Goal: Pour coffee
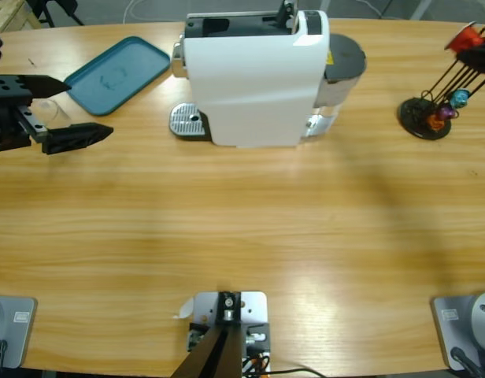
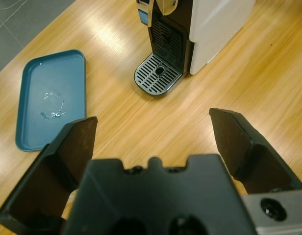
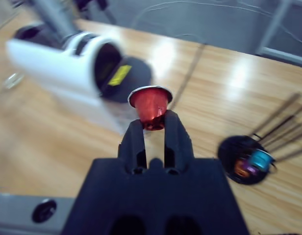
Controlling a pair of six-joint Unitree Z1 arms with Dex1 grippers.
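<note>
Nearest the high camera, the table is lying as a broad band of bare wood.

Beyond it, at the left edge, the left gripper is reaching in slanted downward over the wood, its jaws standing wide apart and clamping nothing. A clear glass is showing faintly between them, near the gripper's body. The coffee cannot be made out in it from any view. In the left wrist view, the left gripper is looking past its spread jaws at bare table.

Farther on, the drip grid is jutting from the left foot of the white machine, which is standing at mid-table. In the left wrist view the drip grid is carrying no cup. A teal tray is lying left of the machine, just beyond the left gripper. A faint ring of droplets is marking the tray floor.

At the far right, a black wire stand is holding spare capsules low on its rods.

In the right wrist view, the right gripper is hanging above the table with its jaws closed on a red capsule. The machine is lying beyond it, and the stand is to the right.
</note>
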